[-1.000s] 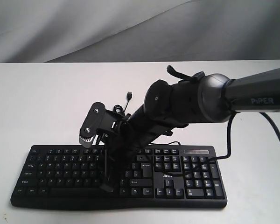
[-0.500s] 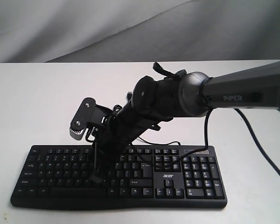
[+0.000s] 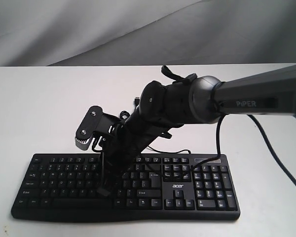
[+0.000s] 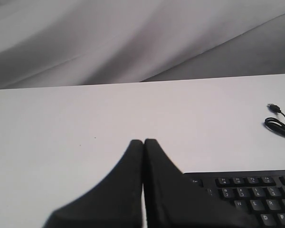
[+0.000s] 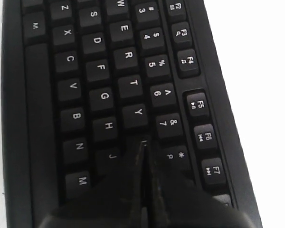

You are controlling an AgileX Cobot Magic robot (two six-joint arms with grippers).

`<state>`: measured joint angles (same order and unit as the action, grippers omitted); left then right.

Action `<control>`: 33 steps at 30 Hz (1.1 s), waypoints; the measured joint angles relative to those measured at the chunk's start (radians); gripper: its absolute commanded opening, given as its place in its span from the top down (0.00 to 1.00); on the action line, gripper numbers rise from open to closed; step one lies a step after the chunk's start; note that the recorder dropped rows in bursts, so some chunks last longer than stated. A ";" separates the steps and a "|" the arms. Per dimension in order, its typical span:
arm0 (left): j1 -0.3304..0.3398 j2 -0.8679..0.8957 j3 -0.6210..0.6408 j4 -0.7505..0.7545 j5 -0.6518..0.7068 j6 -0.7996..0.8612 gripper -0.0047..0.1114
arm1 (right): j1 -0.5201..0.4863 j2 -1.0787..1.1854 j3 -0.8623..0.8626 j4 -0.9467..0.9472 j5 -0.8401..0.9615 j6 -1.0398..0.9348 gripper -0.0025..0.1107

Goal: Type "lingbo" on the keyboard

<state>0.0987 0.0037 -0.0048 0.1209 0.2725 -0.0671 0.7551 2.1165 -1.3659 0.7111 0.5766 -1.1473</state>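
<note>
And there was the right end effector (image 5: pixel 143 145), fingers pressed together into 1 thin black wedge, pinching nothing, tip pointing down at a slant on the letter block of the keyboard (image 3: pixel 59 182). The right wrist view put that tip in the pocket between the Y key (image 5: pixel 135 113), the J key (image 5: pixel 112 156) and the 7 key (image 5: pixel 164 124), on a cap whose legend it hid. Whether it was pressing or only hovering, I could not tell.

The keyboard lay flat at the near edge of the white desk (image 3: pixel 39 108), long axis running side to side across the exterior view, number pad and acer logo (image 3: pixel 176 186) off to the right. So the keys sat directly beneath the right arm, which had the letters in easy reach. The left end effector (image 4: pixel 143 142), also closed tight and empty, hung over bare desk off the Esc corner, well apart from the letters; my call, the right arm was the 1 to type with.

Matte black plastic, low squarish caps with rounded corners, crisp white legends, tight gaps between neighbours, so a narrow tip suited it. The thin cable (image 4: pixel 281 124) coiled loose on the smooth desk beyond
</note>
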 measured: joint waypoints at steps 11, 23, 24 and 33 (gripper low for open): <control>0.000 0.000 0.000 0.000 0.000 0.000 0.96 | 0.000 0.000 0.000 -0.004 0.004 0.005 0.98; 0.000 0.000 0.000 0.000 0.000 0.000 0.96 | 0.000 0.021 0.000 -0.009 0.005 0.007 0.98; 0.000 0.000 0.000 0.000 0.000 0.000 0.96 | 0.000 0.021 0.000 -0.009 0.005 0.007 0.98; 0.000 0.000 0.000 0.000 0.000 0.000 0.96 | 0.017 -0.027 -0.002 -0.005 0.018 0.007 0.98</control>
<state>0.0987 0.0037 -0.0048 0.1209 0.2725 -0.0671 0.7722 2.0894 -1.3676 0.7064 0.5951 -1.1401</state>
